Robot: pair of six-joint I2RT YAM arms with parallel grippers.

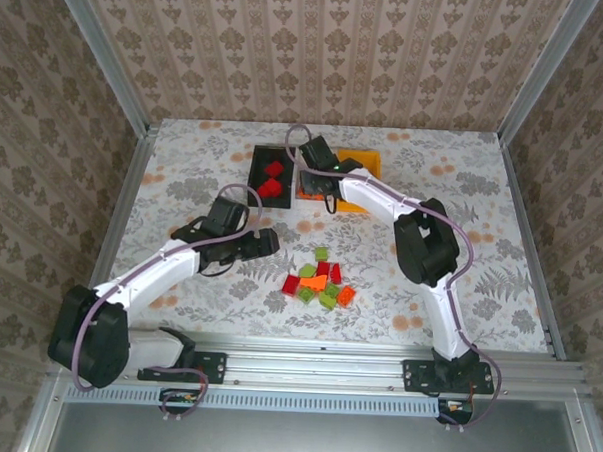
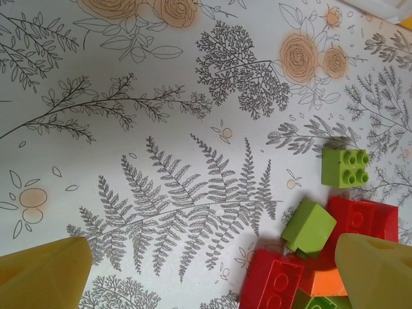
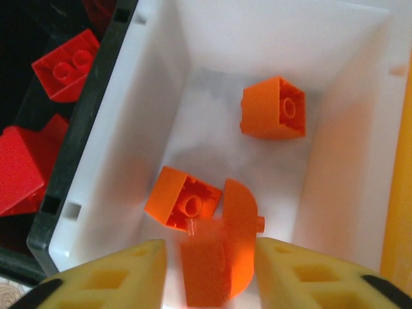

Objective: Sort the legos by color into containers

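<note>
Currently, the right gripper (image 3: 209,273) stands partly open over the white bin (image 3: 154,116). A blocky orange brick (image 3: 222,251) is between its fingers, just being let go. Three more orange bricks (image 3: 273,108) lie on the bin floor. The black bin (image 3: 96,109), touching the white one, holds red bricks (image 3: 64,64). The left gripper (image 2: 206,283) is wide open and empty above the worktop (image 2: 161,129), just beside the loose pile (image 1: 321,284) of red, green and orange bricks near the near edge.
</note>
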